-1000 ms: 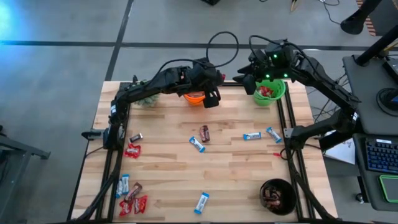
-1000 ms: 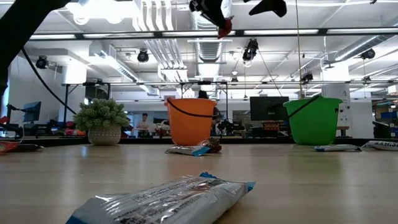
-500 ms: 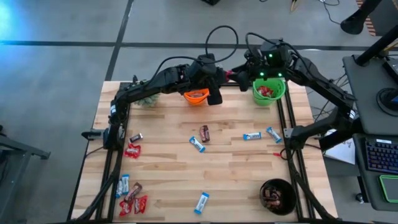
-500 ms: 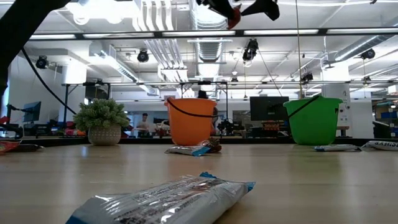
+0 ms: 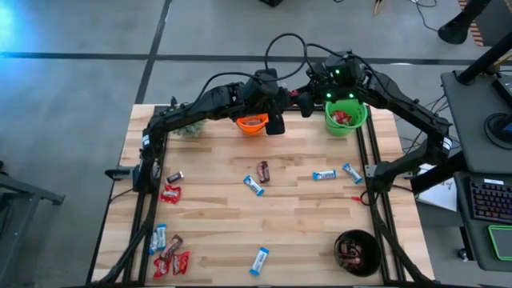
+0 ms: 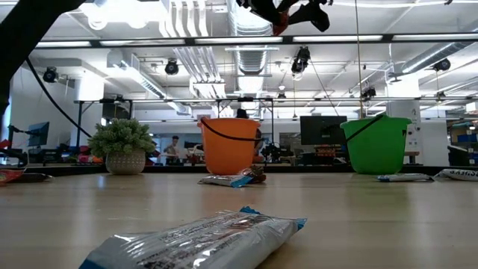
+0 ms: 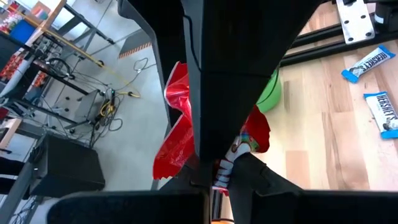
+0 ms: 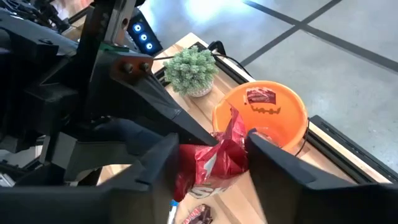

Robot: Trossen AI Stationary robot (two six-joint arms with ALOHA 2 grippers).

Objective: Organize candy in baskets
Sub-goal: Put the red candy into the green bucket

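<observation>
Pale wooden slats make up the table top (image 5: 224, 216), set on a grey concrete floor, with an open workshop hall behind it in the low view.

High above the far edge, the left gripper (image 5: 290, 98) is clamped shut on a red crinkled candy wrapper (image 7: 177, 134), which sticks out on both sides of its dark fingers. The right gripper (image 8: 208, 158) meets it there: its two dark fingers (image 8: 152, 165) stand a little apart on either side of the same red wrapper (image 8: 214, 155), close against it; whether they already press on it cannot be told. In the low view the two grippers meet at the upper edge, well above the table, with a bit of red between them (image 6: 280, 22).

That red candy is creased and puffed, shiny, with some white and coloured print near its lower end.

Both arms reach in from the sides and bend toward each other between the orange plastic bucket (image 5: 252, 124) and the bright green plastic bucket (image 5: 346, 116). The orange one has a dark wrapped bar in it (image 8: 261, 96); the green one holds red pieces. A black round pot (image 5: 357, 252) with brown bars stands near the front right corner. Loose blue-and-white, brown and red bars (image 5: 254, 186) lie scattered over the table, with a cluster at the front left (image 5: 170, 254). A small fuzzy green plant in a pale pot (image 8: 194, 70) stands beside the orange bucket.
</observation>
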